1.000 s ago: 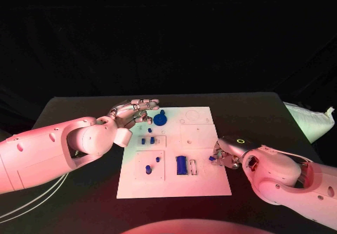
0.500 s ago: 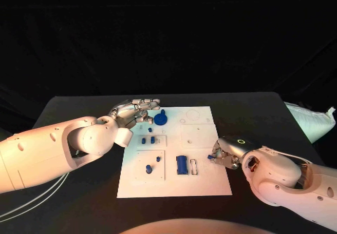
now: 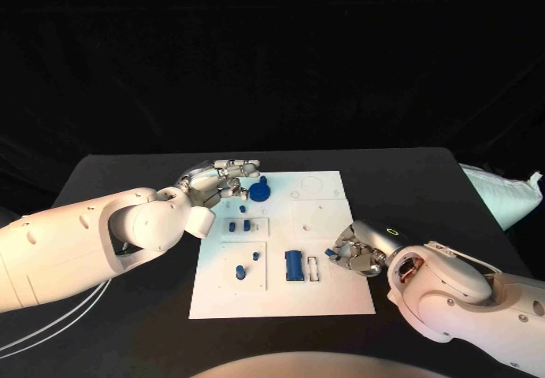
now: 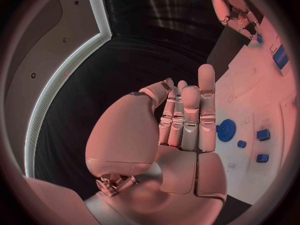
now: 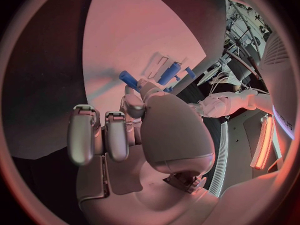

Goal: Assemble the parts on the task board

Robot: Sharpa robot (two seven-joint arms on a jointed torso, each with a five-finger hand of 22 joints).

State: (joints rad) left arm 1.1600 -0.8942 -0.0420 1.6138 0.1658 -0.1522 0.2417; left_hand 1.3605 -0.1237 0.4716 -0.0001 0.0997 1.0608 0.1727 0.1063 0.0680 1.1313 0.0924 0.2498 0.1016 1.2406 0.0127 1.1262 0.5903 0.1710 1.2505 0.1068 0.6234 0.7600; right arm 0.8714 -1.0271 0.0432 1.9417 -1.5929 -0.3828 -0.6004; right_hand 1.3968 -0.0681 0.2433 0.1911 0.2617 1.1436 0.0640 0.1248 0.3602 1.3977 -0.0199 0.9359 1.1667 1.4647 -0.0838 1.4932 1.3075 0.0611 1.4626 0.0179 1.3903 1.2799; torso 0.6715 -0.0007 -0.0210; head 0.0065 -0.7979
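Some blue parts already sit on the task board, but the right hand pinches one small blue piece above it, while the left hand waits, fingers pressed together.

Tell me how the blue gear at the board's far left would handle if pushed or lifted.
The blue gear looks like a small rigid plastic piece, so probably stiff and light. It seems to sit on the task board, perhaps on a peg, so a push may turn it rather than slide it.
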